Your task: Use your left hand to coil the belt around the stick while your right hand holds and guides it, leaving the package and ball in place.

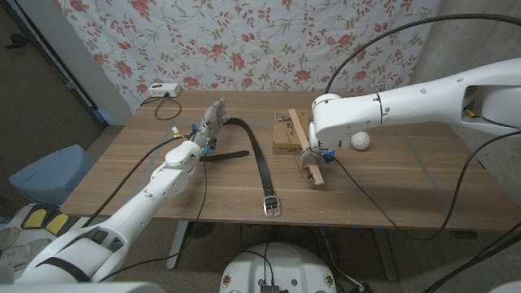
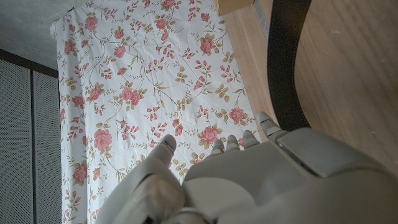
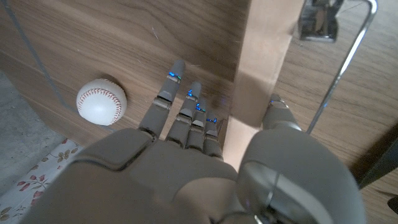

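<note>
No legible writing on package (image 1: 283, 135), belt (image 1: 259, 159), ball (image 1: 360, 142)

A long black leather belt (image 1: 259, 155) with a silver metal buckle (image 1: 271, 207) lies on the brown wood-grain table (image 1: 391, 191), next to a pale, light-tan wooden stick (image 1: 305, 148) and a flat tan cardboard package (image 1: 282, 133) printed with dark marks. The round white ball (image 3: 101, 101) carries red stitching, and behind the table hangs a white cloth backdrop (image 2: 161, 87) patterned with pink-red roses and brownish leafy sprigs. Both arms are glossy white with black cables, the grey left hand (image 1: 212, 122) and grey right hand (image 3: 205, 168) showing small blue lights on the fingers (image 3: 171, 93), and a small white box (image 1: 163, 89) sits at the table's far corner.
</note>
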